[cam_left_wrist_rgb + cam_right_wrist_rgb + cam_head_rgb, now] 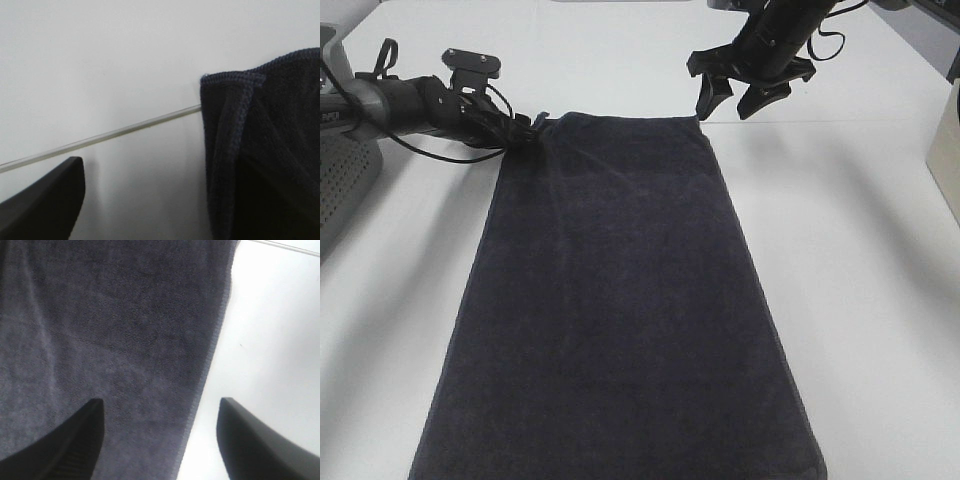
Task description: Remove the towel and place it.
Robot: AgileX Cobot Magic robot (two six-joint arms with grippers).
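The towel (620,300) is very dark navy terry cloth, lying flat and lengthwise on the white table (860,300). My left gripper (525,130) reaches in low from the left to the towel's far left corner. In the left wrist view that hemmed corner (235,100) is curled up. It hides one finger, while the other finger (45,200) stands well apart, so the left gripper (155,170) looks open. My right gripper (728,105) hovers open just above the far right corner. In the right wrist view its fingers (75,440) straddle the towel's long edge (207,370), holding nothing.
A grey perforated box (340,180) sits at the left edge of the table, below the left arm. A pale box (945,140) stands at the right edge. A thin seam (100,136) runs across the tabletop near the towel's far end.
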